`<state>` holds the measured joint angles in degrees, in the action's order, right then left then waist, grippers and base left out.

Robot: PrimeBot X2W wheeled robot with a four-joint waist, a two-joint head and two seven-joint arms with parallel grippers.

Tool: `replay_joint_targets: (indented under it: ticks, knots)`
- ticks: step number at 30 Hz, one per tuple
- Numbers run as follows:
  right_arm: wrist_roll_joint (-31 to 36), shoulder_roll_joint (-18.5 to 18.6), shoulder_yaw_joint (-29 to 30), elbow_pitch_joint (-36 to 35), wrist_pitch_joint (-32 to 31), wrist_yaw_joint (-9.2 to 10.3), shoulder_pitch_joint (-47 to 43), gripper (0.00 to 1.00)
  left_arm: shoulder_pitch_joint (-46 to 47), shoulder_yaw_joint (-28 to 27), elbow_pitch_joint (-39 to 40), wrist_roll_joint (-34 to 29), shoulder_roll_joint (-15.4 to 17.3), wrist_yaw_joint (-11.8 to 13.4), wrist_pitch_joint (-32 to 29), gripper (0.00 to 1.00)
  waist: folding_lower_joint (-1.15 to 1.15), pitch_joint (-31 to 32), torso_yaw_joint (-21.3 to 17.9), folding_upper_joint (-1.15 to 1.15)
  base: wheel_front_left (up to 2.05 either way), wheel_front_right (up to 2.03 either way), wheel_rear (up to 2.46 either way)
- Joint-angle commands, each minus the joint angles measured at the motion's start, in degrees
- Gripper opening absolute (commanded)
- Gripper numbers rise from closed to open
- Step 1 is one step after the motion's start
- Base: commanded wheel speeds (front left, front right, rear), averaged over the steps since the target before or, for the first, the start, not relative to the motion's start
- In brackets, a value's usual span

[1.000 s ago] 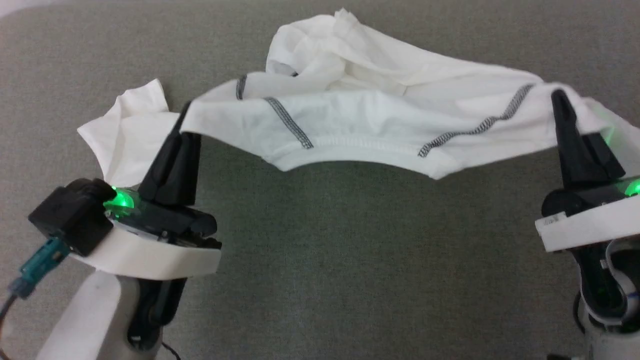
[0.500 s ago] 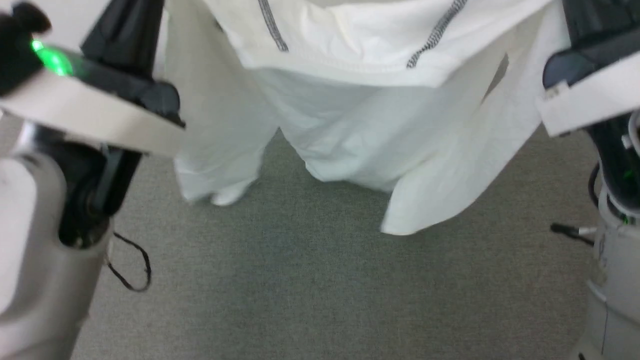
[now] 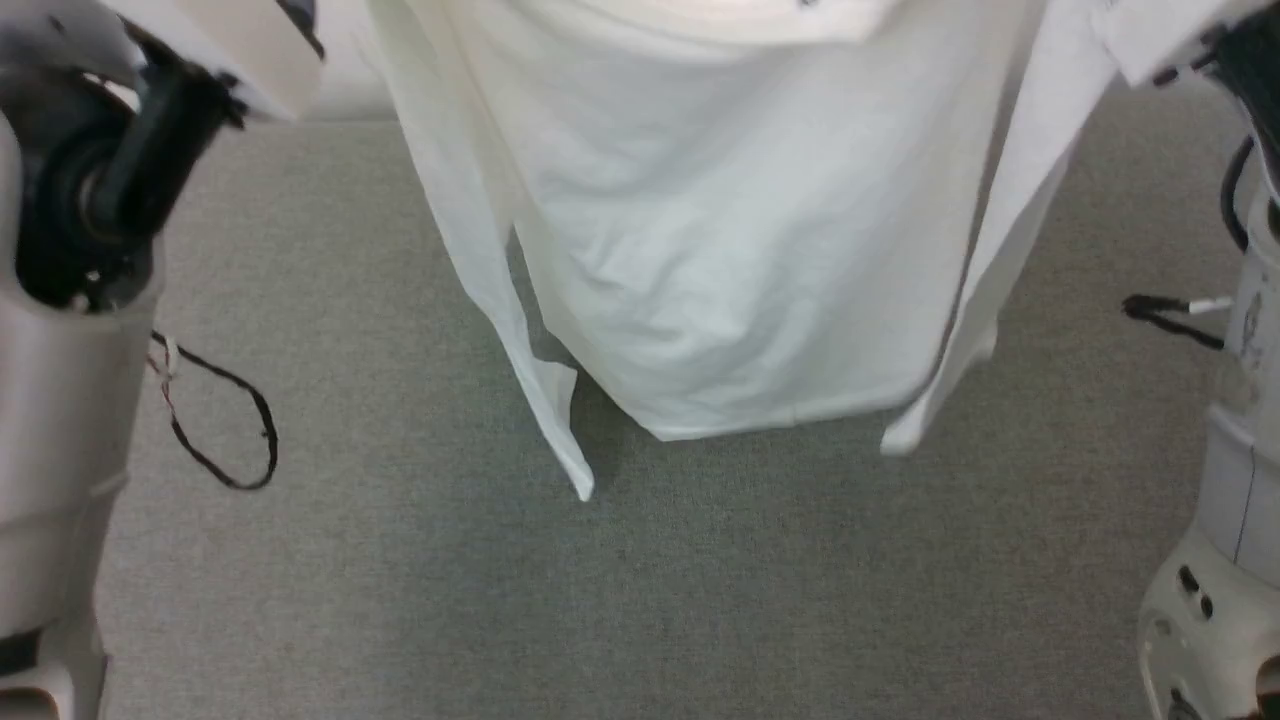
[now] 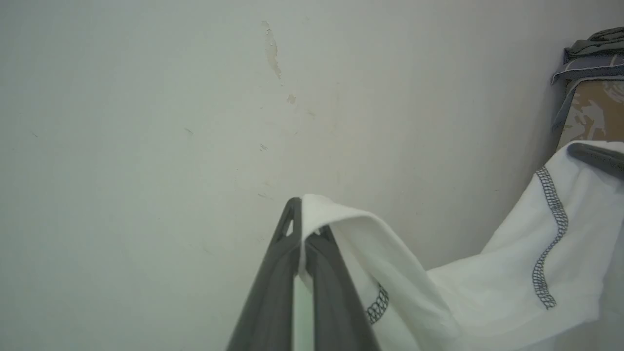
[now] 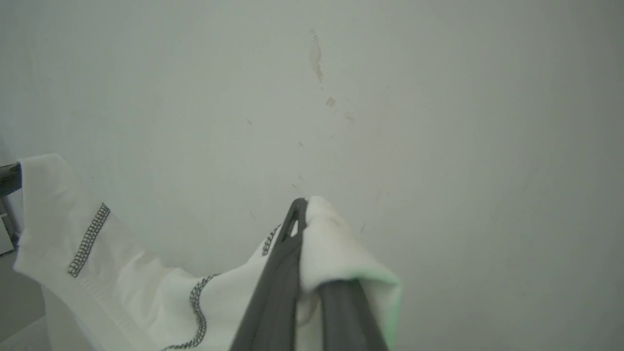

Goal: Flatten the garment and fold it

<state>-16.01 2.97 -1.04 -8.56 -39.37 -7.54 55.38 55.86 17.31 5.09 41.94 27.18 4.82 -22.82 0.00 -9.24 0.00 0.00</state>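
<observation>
Left end effector (image 4: 301,230) and right end effector (image 5: 305,228) are each clamping a shoulder corner of the garment (image 3: 740,230), holding it hanging spread over the grey surface (image 3: 640,590), probably so its weight is pulling wrinkles out before laydown.

Head view: the shirt (image 3: 740,250) runs off the top edge, its upper part cut away. The left arm (image 3: 70,300) and right arm (image 3: 1235,430) are clipped by the side edges.

Wrist views: cloth drapes over one fingertip of the left gripper (image 4: 304,222) and hides most of one finger of the right gripper (image 5: 307,214). The finger bases leave the bottom edge.
</observation>
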Motion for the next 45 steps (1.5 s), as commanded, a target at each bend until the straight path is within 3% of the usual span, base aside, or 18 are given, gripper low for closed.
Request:
replay_joint_targets:
  ticks: [1,10,18,28,38,45]
  knots:
    - [0.71,-0.09,-0.04,1.58,-0.49,0.05,1.88,0.0,1.92,-0.31,-1.23,-0.09,0.03,0.41,-0.23,0.0,0.0,-3.02,-1.13,0.0,0.0,0.0,0.0]
    - [8.66,-0.09,1.72,13.0,1.91,0.05,16.09,0.0,16.32,-1.4,-10.78,-5.07,2.02,-1.01,2.99,0.0,0.0,-15.67,-2.8,0.0,0.0,0.0,0.0]
    - [17.95,-0.09,4.55,25.08,11.85,0.05,33.7,0.0,32.1,-2.03,-20.61,-9.71,0.32,-2.73,13.1,0.0,0.0,-27.51,-1.25,0.0,0.0,0.0,0.0]
    - [25.34,-0.09,3.22,35.42,24.42,0.05,43.47,0.0,38.35,-2.99,-28.49,-11.6,-1.58,-4.4,26.33,0.0,0.0,-36.16,0.67,0.0,0.0,0.0,0.0]
    - [22.8,-0.09,-1.38,38.59,29.98,0.05,38.61,0.0,32.79,-3.44,-30.98,-8.9,-0.5,-8.99,32.01,0.0,0.0,-36.79,1.92,0.0,0.0,0.0,0.0]
    - [15.62,0.89,-3.7,29.05,28.81,0.05,25.28,0.0,19.49,-1.65,-22.88,-6.57,1.5,-10.71,31.98,0.0,0.0,-32.15,2.23,0.0,0.0,0.0,0.0]
